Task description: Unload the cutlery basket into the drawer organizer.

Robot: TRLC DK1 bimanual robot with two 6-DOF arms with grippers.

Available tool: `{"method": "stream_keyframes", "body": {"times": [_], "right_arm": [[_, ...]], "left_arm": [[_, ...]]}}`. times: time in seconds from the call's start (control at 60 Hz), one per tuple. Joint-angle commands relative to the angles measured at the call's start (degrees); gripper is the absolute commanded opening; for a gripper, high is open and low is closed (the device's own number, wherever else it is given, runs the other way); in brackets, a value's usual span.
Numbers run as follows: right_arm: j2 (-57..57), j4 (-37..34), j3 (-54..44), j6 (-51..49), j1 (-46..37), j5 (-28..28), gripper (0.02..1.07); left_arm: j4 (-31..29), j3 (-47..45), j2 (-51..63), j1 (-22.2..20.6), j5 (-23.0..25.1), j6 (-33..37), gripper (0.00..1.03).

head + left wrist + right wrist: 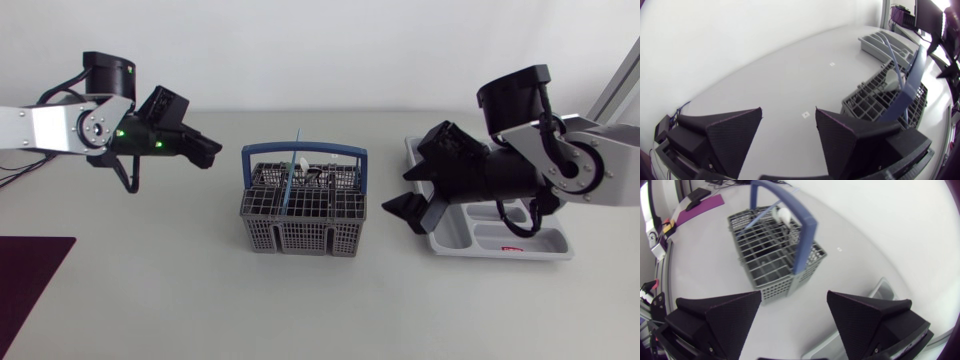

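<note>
Two grippers are in play, both with jaws spread and nothing between them: my left gripper and my right gripper. One cutlery basket stands mid-table. All positions below are given from it.

1. Left gripper: just to the basket's left, tips pointing at it.
2. Right gripper: just to the basket's right, tips toward it, over the left edge of the drawer organizer.
3. Drawer organizer: one, further to the basket's right, under my right gripper.

Contents of the basket:
- One long thin blue utensil stands a little left of the basket's middle. It is near upright with its long axis slightly leaning, and its upper end rises past the blue carrying handle.
- One white-tipped piece sits just beside it.
- Darker pieces lie lower in the cells (their number cannot be told).

Assessment: both grippers are about equally near. The right one has the organizer on its own side, so it suits the unloading better. The blue utensil lies ahead of its jaws. A grasp should come from above, closing across the shaft and keeping clear of the carrying handle, which spans the basket left to right.
</note>
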Motion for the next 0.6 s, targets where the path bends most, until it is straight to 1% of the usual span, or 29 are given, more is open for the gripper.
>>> {"method": "stream_keyframes", "body": {"times": [0.0, 0.1, 0.133, 0.15, 0.183, 0.217, 0.233, 0.267, 0.3, 0.317, 0.35, 0.367, 0.4, 0.5, 0.583], "right_arm": [[-2.43, -3.01, -3.0, 1.28, 4.0, 0.09, 0.92], [-4.36, -4.15, -4.32, 1.89, 8.48, 1.14, 0.62], [-4.45, -3.89, -4.67, 2.42, 9.54, 1.32, 0.49], [-4.19, -3.8, -4.76, 2.42, 9.89, 1.32, 0.43], [-3.4, -3.45, -4.85, 2.42, 10.68, 1.32, 0.33], [-2.17, -2.66, -5.11, 2.42, 11.21, 1.32, 0.24], [-1.46, -2.22, -5.11, 2.42, 11.38, 1.32, 0.24], [-0.06, -1.34, -5.29, 2.16, 11.73, 1.06, 0.22], [1.17, -0.9, -5.29, 1.89, 12.26, 0.35, 0.15], [1.7, -0.11, -5.47, 1.89, 12.44, -0.09, 0.14], [2.4, 1.12, -5.73, 1.89, 12.61, -0.35, 0.12], [2.93, 1.65, -5.91, 1.89, 12.96, -0.61, 0.1], [3.9, 2.62, -6.08, 1.89, 13.76, -1.32, 0.08], [6.36, 4.9, -6.34, 1.63, 15.69, -1.84, 0.08], [8.99, 7.19, -5.99, 1.81, 16.57, -1.23, 0.08]], "left_arm": [[0.17, 6.02, 5.74, -0.75, -0.03, -2.71, 0.93], [-0.53, 12.43, 12.07, -1.28, -0.38, -3.77, 0.9], [-1.15, 13.84, 13.74, -1.37, -0.38, -4.12, 0.88], [-2.29, 15.77, 15.59, -1.63, -0.29, -4.21, 0.83], [-2.73, 16.92, 16.99, -1.63, -0.2, -4.21, 0.79], [-2.82, 18.06, 18.75, -1.98, 0.5, -4.38, 0.69], [-2.82, 18.59, 19.54, -2.07, 1.29, -4.47, 0.62], [-2.82, 19.47, 20.86, -2.07, 4.72, -4.91, 0.53], [-3.17, 20.34, 22.0, -2.07, 7.44, -5.35, 0.45], [-3.52, 20.87, 22.62, -2.07, 8.59, -5.61, 0.42], [-4.05, 21.57, 23.23, -2.16, 9.55, -5.79, 0.39], [-5.01, 22.37, 24.11, -2.42, 10.87, -5.7, 0.36], [-5.63, 22.89, 24.82, -2.86, 11.57, -5.53, 0.34], [-5.81, 23.51, 25.96, -3.92, 13.07, -5.53, 0.33], [-9.06, 24.83, 27.1, -4.8, 14.21, -3.77, 0.33]]}}
